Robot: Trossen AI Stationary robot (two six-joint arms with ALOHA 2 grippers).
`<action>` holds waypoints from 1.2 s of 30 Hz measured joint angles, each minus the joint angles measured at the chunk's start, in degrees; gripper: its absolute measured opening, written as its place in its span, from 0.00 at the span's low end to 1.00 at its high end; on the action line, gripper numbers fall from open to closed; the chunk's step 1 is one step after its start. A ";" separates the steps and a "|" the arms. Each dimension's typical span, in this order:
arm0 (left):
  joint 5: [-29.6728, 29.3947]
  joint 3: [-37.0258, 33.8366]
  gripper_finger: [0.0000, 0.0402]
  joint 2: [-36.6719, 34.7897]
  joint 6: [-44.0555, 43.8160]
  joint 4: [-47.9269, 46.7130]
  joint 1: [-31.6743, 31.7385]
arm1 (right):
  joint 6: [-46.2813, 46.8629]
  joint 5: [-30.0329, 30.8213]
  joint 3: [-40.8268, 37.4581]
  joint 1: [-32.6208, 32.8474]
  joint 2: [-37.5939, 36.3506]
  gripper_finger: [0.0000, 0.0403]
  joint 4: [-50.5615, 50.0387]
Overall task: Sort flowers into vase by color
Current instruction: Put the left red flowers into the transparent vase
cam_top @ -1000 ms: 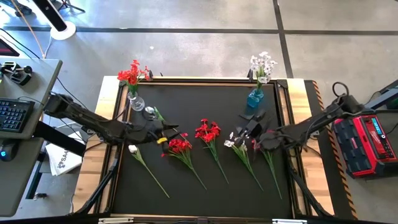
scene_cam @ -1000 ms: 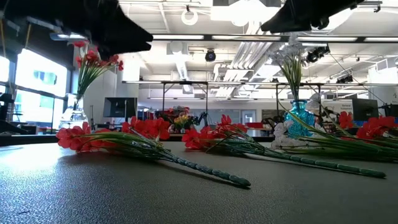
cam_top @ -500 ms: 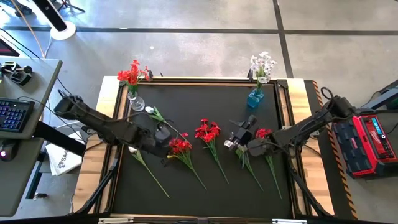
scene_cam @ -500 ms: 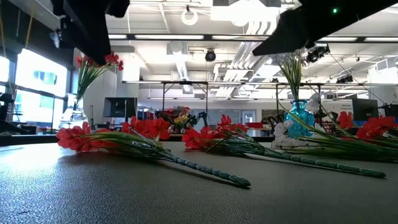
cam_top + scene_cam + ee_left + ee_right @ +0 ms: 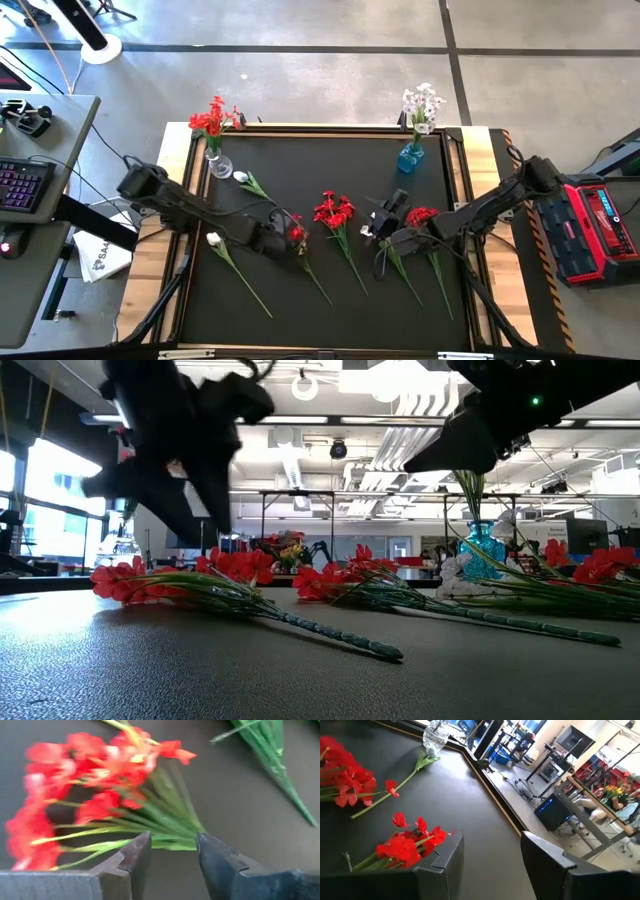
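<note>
- Nearest me on the black table [image 5: 330,160], a white-budded spray [image 5: 237,265] lies at the left with its stem running toward the near edge; nothing is touching it.
- Just right of it I have the left gripper [image 5: 290,243] low over a red spray [image 5: 297,236]. In the left wrist view its fingers [image 5: 131,861] stand apart, with the green stems where they gather just beyond the gap [image 5: 165,837]; the fingers are not closed on anything.
- In the middle lies another red spray [image 5: 333,212], blossoms toward the far side, stem toward the near edge, free of both arms.
- To the right, the right gripper [image 5: 383,222] is above a white spray [image 5: 395,255]. Its fingers are spread and empty in the right wrist view. A red spray [image 5: 423,216] lies just beside it on the right.
- Further back on the left, one small white bud sprig [image 5: 247,182] lies near the clear vase [image 5: 219,165].
- That clear vase, at the far left corner, holds red blossoms [image 5: 212,119].
- The blue vase [image 5: 410,157], at the far right, holds white blossoms [image 5: 423,103].
</note>
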 joint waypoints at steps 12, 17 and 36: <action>2.75 0.00 0.45 2.09 9.98 17.02 2.72 | -4.74 -7.24 0.00 -4.60 0.00 0.42 0.02; 5.54 0.00 0.42 4.85 20.00 19.20 3.91 | -4.73 -10.38 -0.02 -6.34 0.00 0.42 0.91; 9.57 2.33 0.34 8.88 18.46 -5.45 -5.00 | 5.58 -19.24 -0.02 -3.98 -0.20 0.42 3.80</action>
